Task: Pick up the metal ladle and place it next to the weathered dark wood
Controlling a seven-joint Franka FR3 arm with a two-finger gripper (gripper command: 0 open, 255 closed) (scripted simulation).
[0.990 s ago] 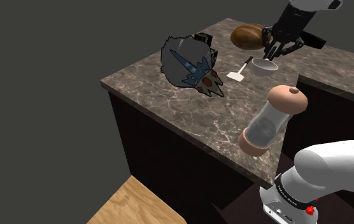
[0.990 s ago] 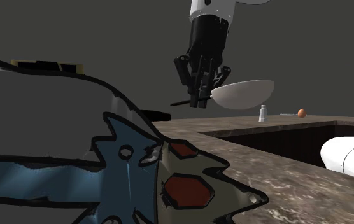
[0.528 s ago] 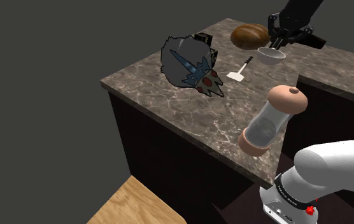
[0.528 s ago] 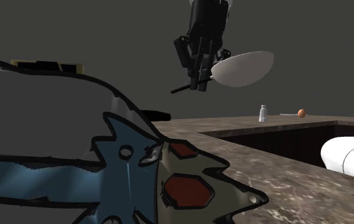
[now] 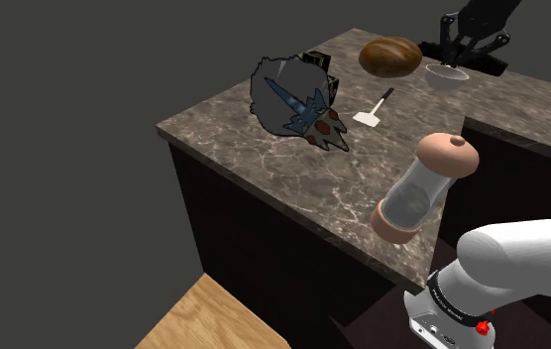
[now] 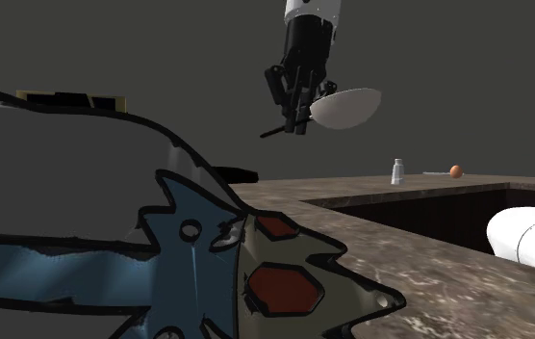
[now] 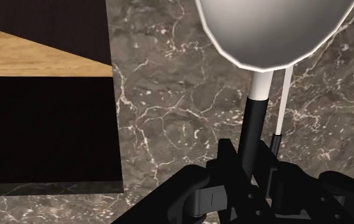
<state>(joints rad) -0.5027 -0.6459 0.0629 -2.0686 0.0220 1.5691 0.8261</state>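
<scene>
The claw (image 5: 462, 55) has swung further toward the shoulder view's upper right, clenched on the ladle (image 5: 445, 75), which hangs above the bench (image 5: 264, 149) just past the brown lump (image 5: 390, 56) (a loaf of bread, I judge): lifted, not yet placed.

arm's glossy white, one fat rounded link (image 5: 526, 260) shaped like a tube, running into a dark grey collar (image 5: 455, 293) with tiny white lettering on it. little red dot (image 5: 481, 326) right below that, next to a white base piece (image 5: 424, 319) with a couple of dark slots. the white wrist (image 6: 314, 8) goes into an all-black gripper (image 6: 298, 117), blocky, matte, boxy knuckles.
</scene>
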